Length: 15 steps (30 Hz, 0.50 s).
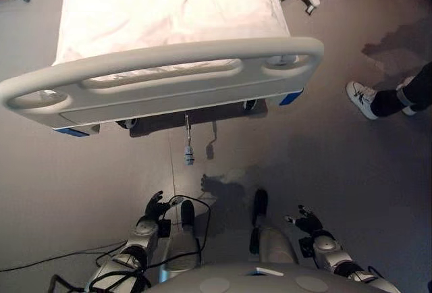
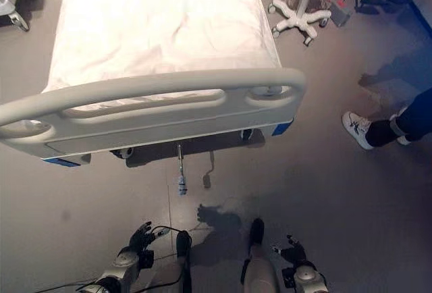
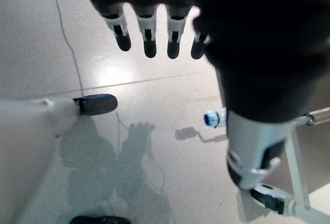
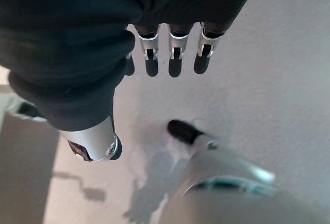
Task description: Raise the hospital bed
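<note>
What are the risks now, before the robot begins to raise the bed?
1. The crank handle hangs low under the footboard; both open hands, left hand and right hand, hang apart from it, so the robot must probably bend far down.
2. A person's shoe is near the bed's corner; a moving arm might come close.

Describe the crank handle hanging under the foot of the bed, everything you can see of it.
The crank handle is a thin metal rod with a pale grip at its lower end. It sticks out from under the grey footboard of the bed, near the middle, above the floor. Nothing touches it: the left hand and right hand hang open lower down, apart from it.
</note>
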Available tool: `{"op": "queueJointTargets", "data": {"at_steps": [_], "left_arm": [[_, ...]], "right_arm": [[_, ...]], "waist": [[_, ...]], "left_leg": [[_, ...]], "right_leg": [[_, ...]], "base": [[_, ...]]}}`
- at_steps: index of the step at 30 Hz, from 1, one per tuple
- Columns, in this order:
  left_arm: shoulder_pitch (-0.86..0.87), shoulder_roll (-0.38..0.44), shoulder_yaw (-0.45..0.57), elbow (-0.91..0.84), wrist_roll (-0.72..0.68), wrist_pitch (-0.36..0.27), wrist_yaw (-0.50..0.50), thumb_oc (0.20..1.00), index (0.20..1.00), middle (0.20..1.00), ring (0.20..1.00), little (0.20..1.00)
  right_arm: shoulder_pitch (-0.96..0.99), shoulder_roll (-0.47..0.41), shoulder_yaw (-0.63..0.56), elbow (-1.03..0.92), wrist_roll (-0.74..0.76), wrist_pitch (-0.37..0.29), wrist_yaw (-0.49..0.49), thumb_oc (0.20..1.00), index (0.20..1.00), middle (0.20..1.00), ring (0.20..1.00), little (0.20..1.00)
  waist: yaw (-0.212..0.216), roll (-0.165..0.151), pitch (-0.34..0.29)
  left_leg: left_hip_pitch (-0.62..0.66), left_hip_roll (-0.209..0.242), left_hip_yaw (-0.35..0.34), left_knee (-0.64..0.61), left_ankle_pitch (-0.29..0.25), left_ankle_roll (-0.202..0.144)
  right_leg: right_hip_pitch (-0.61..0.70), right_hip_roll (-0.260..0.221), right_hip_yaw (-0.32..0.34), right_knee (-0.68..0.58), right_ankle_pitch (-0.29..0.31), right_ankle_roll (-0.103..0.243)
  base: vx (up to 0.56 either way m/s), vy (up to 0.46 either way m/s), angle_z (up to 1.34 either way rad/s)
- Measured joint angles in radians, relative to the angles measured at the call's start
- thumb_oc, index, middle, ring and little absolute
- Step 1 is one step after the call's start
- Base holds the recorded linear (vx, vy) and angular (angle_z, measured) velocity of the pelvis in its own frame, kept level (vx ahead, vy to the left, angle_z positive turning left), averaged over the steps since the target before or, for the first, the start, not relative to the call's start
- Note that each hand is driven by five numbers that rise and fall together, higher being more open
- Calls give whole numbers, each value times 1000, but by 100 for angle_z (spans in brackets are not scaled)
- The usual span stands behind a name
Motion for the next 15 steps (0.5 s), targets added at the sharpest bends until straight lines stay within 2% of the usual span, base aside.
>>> {"op": "queueJointTargets", "data": {"at_steps": [3, 7, 9, 11, 15], "left_arm": [[-46, 1, -2, -11, -9, -4, 5, 1000, 1000, 1000, 1000, 1000], [-67, 0, -6, -28, -49, -10, 4, 1000, 1000, 1000, 1000, 1000], [-121, 1, -18, -33, -86, -17, 5, 1000, 1000, 1000, 1000, 1000], [-161, 5, -17, -55, -109, -20, 7, 1000, 1000, 1000, 1000, 1000], [-201, 10, -22, -103, -147, -25, 15, 1000, 1000, 1000, 1000, 1000]], "right_arm": [[-32, -20, 0, 25, 35, -14, -3, 1000, 1000, 1000, 1000, 1000], [-59, -25, 1, 32, 68, -21, 17, 1000, 1000, 1000, 1000, 1000], [-77, -30, 1, 45, 90, -23, 24, 1000, 1000, 1000, 1000, 1000], [-102, -29, 2, 48, 102, -25, 31, 1000, 1000, 1000, 1000, 1000], [-108, -30, 3, 43, 110, -37, 32, 1000, 1000, 1000, 1000, 1000]], "waist": [[-7, -2, 38], [-26, -5, 54], [-27, -2, 63], [-30, -4, 101], [-43, -6, 119]], "left_leg": [[-10, 1, 1, -1, 1, -1], [-28, 1, 1, 1, 1, -1], [-85, 2, -1, 13, 1, -1], [-103, 3, -1, 14, 9, -8], [-145, 4, -1, 16, 15, -8]], "right_leg": [[-16, 2, 4, 0, 3, -2], [-37, 3, 4, 0, 5, -4], [-88, 3, 5, 0, 16, -8], [-105, 4, 6, 1, 23, -11], [-148, 4, 7, 1, 29, -14]], "base": [[-55, 2, -8], [-44, -1, -3], [-24, 2, -4], [-37, -4, -2], [-20, 1, 0]]}}
